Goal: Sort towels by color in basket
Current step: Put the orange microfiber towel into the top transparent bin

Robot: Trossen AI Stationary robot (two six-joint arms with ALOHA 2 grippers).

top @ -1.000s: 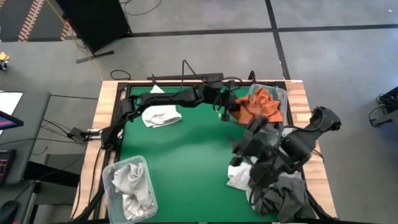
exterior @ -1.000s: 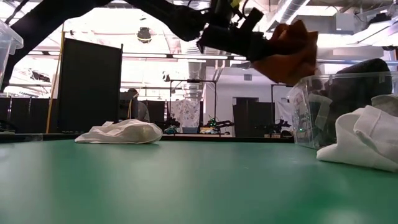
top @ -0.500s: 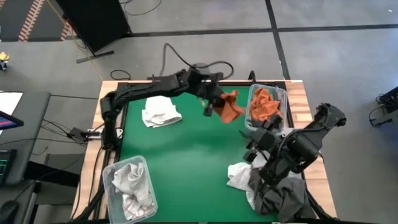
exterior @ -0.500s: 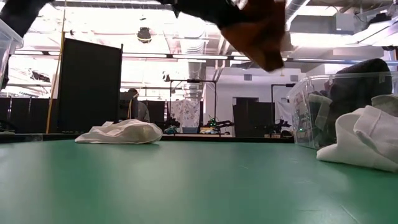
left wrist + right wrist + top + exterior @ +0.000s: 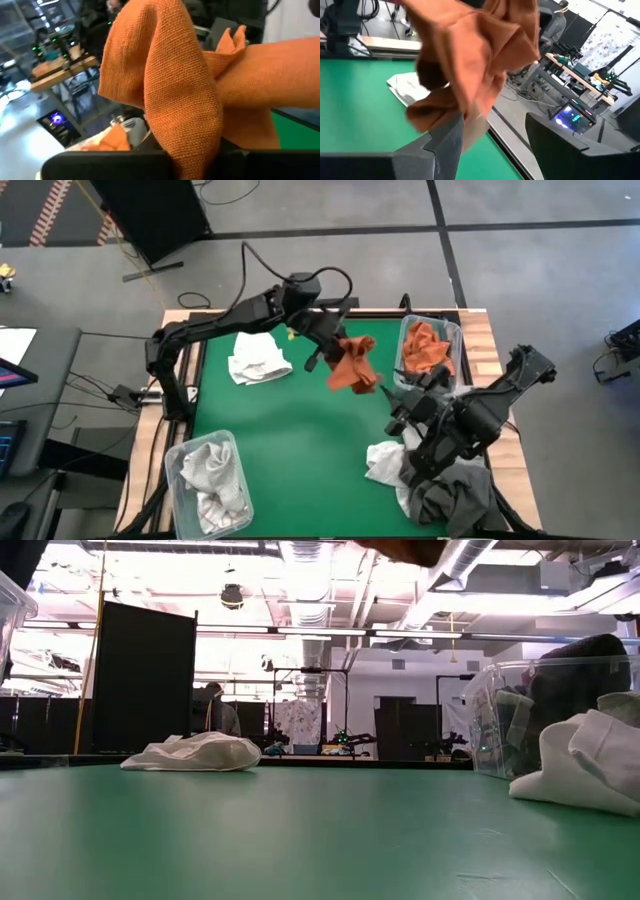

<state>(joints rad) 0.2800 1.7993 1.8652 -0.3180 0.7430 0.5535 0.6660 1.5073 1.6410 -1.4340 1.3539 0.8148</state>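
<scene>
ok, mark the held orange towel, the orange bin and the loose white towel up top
orange towel (image 5: 352, 366): high view, middle of the hanging cloth.
orange bin (image 5: 457, 340): high view, clear right rim.
white towel (image 5: 258, 360): high view, middle of the crumpled cloth on the mat.

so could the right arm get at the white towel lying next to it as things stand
Probably yes. The right gripper hovers with jaws open and empty high above the table, near the held orange towel, and the white towel lies uncovered on the green mat with only grey towels bunched against its far side.
</scene>
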